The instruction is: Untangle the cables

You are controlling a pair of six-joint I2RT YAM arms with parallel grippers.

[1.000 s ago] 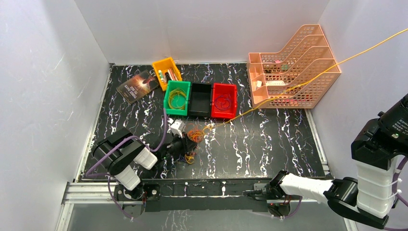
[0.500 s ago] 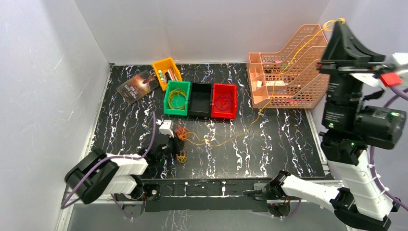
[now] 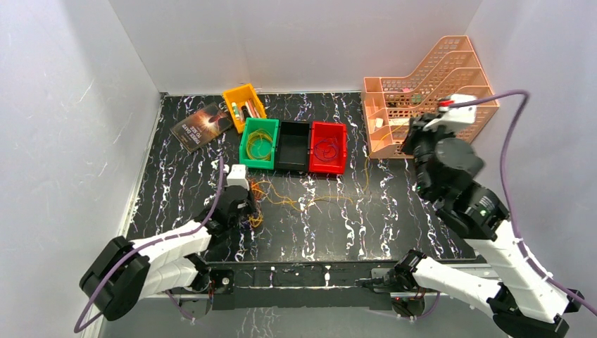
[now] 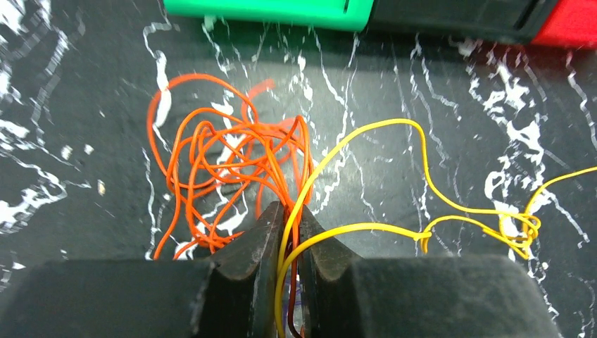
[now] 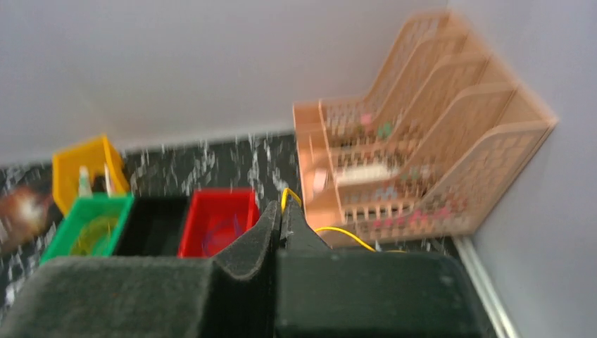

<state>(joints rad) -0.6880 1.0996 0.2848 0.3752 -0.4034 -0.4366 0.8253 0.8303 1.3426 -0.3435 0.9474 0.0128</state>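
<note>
Changing: the right hand (image 5: pixel 280 215) is swinging down from high by the wall to hover beside the peach file rack (image 3: pixel 450 84), letting the taut yellow cable (image 4: pixel 394 229) sag onto the worktop (image 3: pixel 394 211).
Meaning: slack is returning, so the yellow strand is likely only partly freed.
Left hand (image 4: pixel 291 220): pinching orange and yellow strands together, low at the bundle.
Right hand: clamping the yellow cable's far end.
Cables (image 3: pixel 271 196): lying just in front of the green bin (image 3: pixel 258 144), a loose orange tangle (image 4: pixel 225 165) with one knotted yellow line trailing right.
</note>
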